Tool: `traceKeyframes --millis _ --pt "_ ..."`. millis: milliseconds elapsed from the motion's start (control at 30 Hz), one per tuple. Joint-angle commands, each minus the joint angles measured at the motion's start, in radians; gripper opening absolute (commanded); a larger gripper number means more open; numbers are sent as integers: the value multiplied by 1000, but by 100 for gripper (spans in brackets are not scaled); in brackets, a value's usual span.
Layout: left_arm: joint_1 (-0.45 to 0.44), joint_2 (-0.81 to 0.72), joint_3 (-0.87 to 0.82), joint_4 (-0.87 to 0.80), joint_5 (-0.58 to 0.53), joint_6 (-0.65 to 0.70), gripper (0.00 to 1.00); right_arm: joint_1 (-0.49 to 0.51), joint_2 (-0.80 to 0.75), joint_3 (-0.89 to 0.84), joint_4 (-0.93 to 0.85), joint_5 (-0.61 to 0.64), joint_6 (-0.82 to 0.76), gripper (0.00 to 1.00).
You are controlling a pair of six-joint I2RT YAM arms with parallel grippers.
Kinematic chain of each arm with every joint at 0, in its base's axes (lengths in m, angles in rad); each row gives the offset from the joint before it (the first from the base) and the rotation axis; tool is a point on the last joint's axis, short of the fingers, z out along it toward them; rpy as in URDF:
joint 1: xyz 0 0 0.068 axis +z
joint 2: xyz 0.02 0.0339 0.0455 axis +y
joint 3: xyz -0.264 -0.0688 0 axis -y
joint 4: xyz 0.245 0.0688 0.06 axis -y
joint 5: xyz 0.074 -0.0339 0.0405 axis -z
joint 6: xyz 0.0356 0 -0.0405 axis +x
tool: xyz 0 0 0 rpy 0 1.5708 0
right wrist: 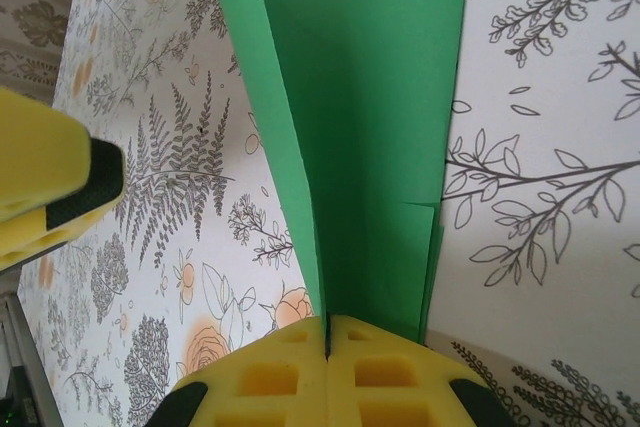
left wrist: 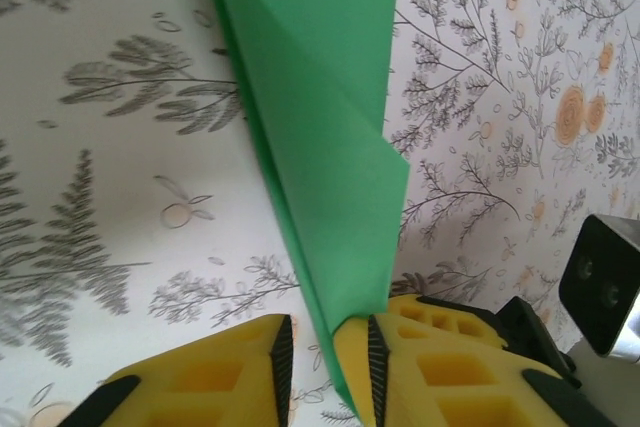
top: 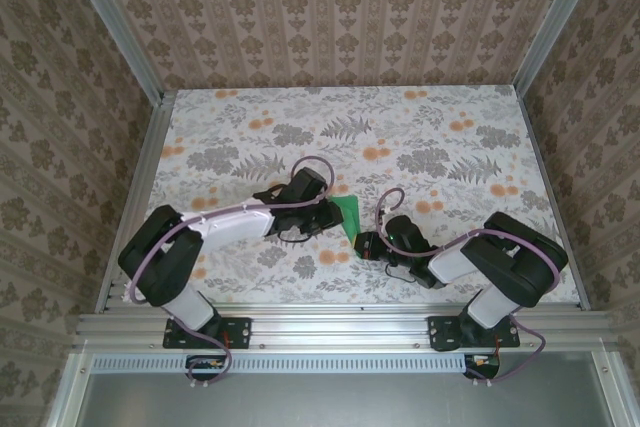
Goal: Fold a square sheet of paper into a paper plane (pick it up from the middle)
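Floral worktop (top: 450, 137) under a creased bright-green paper sheet (right wrist: 370, 127): right jaws clamp it tight; left jaws, slightly apart clear of its edge, should close squarely.

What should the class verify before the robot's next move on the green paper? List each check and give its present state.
1. Right gripper shut on the green paper: ok.
2. Paper sits inside the left gripper jaws: not ok, the jaws are clear of it.
3. Left jaws closed onto the paper: not ok, a gap shows between them.
4. The two grippers are apart from each other: ok.
5. Folded layers lined up evenly: cannot tell.
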Motion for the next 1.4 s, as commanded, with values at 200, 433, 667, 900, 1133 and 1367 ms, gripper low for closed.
traceKeyframes --millis 200,433,667,900,1133,1367 --pt "5 122 107 15 34 55 24 -10 18 -39 -50 22 17 4" --pt "8 194 161 8 54 92 23 -11 -12 -42 -65 23 14 7" --pt "8 242 183 6 80 110 22 -11 -18 -42 -77 29 23 9" --pt "3 269 195 3 102 127 21 -13 -46 -39 -97 25 57 20" --pt "2 279 199 1 108 136 21 -15 -170 21 -374 64 32 23" --pt "2 279 222 1 123 147 21 -15 -238 97 -565 51 -45 27"
